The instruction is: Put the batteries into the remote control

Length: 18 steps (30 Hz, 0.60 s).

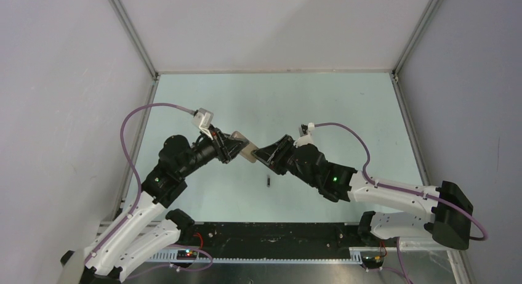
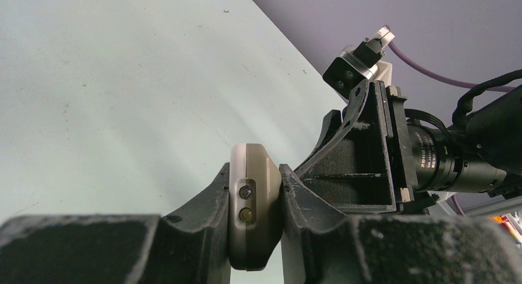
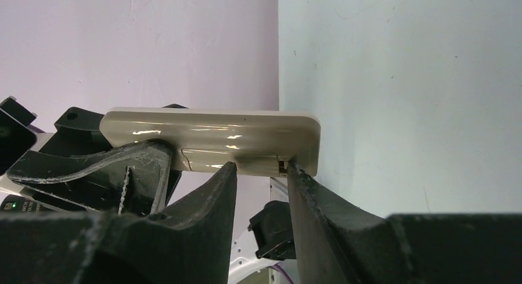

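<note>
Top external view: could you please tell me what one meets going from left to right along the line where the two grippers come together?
left gripper → remote control → right gripper

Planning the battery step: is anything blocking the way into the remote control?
Apparently yes: the cover panel looks seated on the back of the remote control, at the right gripper. The dark battery lies on the table.
</note>
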Motion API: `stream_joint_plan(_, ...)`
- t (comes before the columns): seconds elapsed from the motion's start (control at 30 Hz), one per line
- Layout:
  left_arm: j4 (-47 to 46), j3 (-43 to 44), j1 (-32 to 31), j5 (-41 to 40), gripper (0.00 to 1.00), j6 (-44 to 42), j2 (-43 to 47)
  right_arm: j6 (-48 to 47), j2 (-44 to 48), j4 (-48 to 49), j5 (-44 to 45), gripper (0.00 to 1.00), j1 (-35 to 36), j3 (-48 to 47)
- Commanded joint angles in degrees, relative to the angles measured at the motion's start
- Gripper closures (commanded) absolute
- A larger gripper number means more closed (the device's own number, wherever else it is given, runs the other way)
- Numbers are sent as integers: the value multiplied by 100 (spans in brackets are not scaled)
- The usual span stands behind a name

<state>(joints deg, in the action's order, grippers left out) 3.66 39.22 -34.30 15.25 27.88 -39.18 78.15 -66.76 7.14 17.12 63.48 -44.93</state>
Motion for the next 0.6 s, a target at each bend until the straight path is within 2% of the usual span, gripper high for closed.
stream_joint_plan(0.0, -483, 119, -67, 422, 100, 168, 173, 113, -71, -132, 31, 59, -58, -218)
stream_joint_plan(0.4, -480, 94, -63, 411, 100, 144, 160, 122, -116, -178, -34, 60, -76, -218)
stream_joint_plan(0.57, -482, 93, -67, 424, 100, 146, 148, 135, -140, -251, -80, 64, -85, -218)
